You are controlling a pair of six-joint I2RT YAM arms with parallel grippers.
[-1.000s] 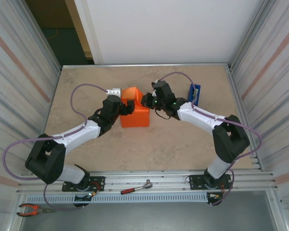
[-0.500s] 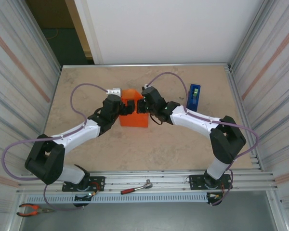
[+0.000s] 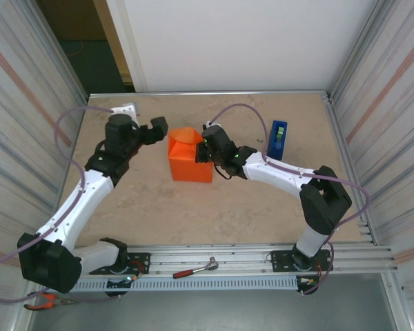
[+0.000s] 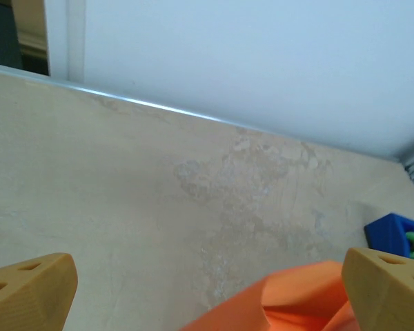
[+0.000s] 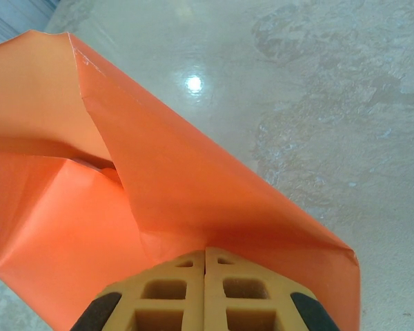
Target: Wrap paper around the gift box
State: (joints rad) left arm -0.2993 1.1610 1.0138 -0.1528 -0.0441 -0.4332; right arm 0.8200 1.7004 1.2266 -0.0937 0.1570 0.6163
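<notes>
One orange paper (image 3: pixel 190 162) bundle, one blue tape dispenser (image 3: pixel 278 139), left fingers (image 4: pixel 31 289) spread wide, right fingers (image 5: pixel 172 293) closed together

Surface (image 3: pixel 248 207): beige, mottled, stone-look, bounded by a white back wall (image 3: pixel 241 41).
Tape dispenser (image 3: pixel 278 139): blue, standing at the right rear of the surface; green part visible in the left wrist view (image 4: pixel 390 233).
Ratchet wrench (image 3: pixel 195 269): red handle, lying on the front rail (image 3: pixel 248 256).
Pliers (image 3: pixel 45 299): orange handles, lower left corner.
</notes>
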